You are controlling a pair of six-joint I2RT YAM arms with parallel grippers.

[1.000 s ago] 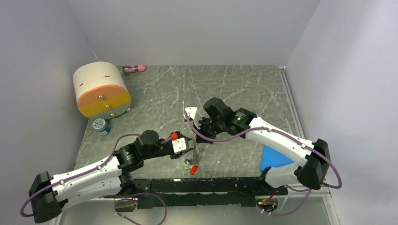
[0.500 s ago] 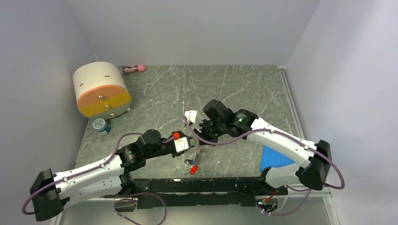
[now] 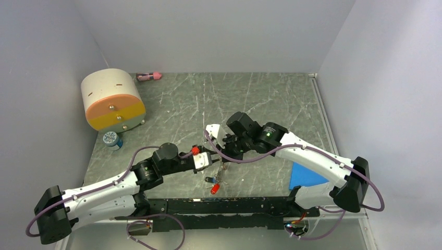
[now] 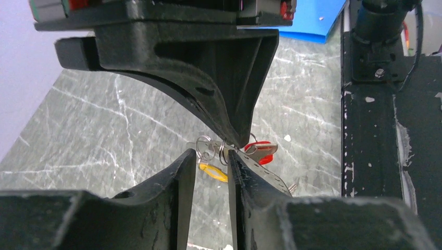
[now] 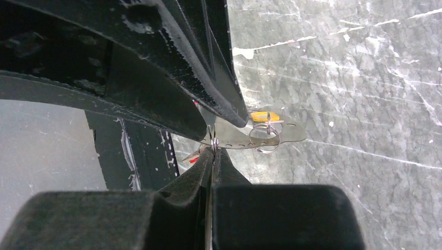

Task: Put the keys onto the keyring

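Observation:
My right gripper [image 5: 212,152] is shut on a thin wire ring of the keyring [image 5: 250,138], holding it well above the table. Its pale flat plate with a row of holes hangs sideways. More small rings [image 4: 204,147] and a yellow tag [image 4: 213,172] dangle from it. A red-headed key [image 4: 262,151] with a silver blade hangs just behind. My left gripper [image 4: 211,156] is open with a narrow gap, its tips right under the rings. In the top view the two grippers meet at the table's near middle [image 3: 218,158]. The same red-headed key [image 3: 214,190] hangs below them, next to a dark small piece [image 3: 210,179].
A big cream-and-orange drum [image 3: 112,99] stands at the back left with a small blue-capped jar [image 3: 111,139] in front of it. A pink tube [image 3: 149,76] lies by the back wall. A blue sheet [image 3: 305,176] sits near the right arm's base. The black rail [image 3: 224,205] runs along the near edge.
My left gripper's jaws have drawn closer together and the left arm has edged right towards the rings. The right gripper has shifted slightly nearer, still holding the keyring.

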